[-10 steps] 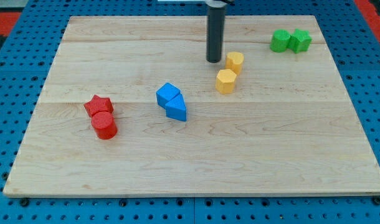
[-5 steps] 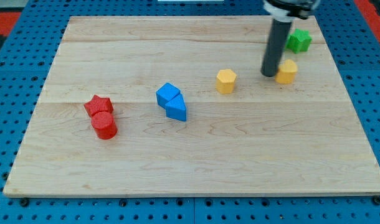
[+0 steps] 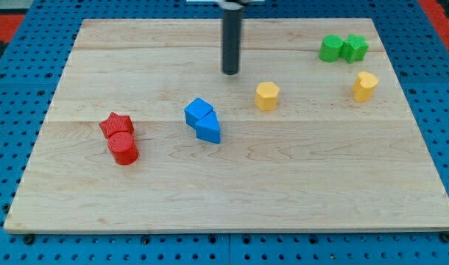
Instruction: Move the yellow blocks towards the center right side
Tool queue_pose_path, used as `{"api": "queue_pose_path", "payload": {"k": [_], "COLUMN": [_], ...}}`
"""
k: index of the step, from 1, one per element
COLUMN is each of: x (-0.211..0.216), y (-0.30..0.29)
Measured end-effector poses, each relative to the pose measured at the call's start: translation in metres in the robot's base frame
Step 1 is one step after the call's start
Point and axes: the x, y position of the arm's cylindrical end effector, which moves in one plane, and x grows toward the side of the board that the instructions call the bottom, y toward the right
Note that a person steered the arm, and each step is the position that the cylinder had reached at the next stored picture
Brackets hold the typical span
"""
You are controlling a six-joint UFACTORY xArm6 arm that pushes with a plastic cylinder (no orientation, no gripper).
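Observation:
A yellow hexagonal block (image 3: 266, 96) sits near the board's middle, a little right of centre. A second yellow block (image 3: 365, 85), heart-shaped, stands near the view's right edge, below the green pair. My tip (image 3: 230, 71) rests on the board up and to the left of the yellow hexagonal block, with a gap between them. It touches no block.
Two green blocks (image 3: 342, 48) sit together at the top right. A blue cube and a blue wedge (image 3: 202, 120) touch left of centre. A red star (image 3: 115, 124) and a red cylinder (image 3: 124, 148) touch at the left. The wooden board (image 3: 232, 199) lies on blue pegboard.
The rod pushed the heart-shaped yellow block from beside the hexagonal one to the right side, then swung back left to its spot above-left of the hexagonal block, which stayed put.

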Motion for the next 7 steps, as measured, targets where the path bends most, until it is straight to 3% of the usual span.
{"api": "queue_pose_path", "payload": {"k": [1,3,5,6,7], "x": [0.032,0.068,0.083,0.111,0.124], "y": [0.026,0.172,0.091,0.081,0.129]}}
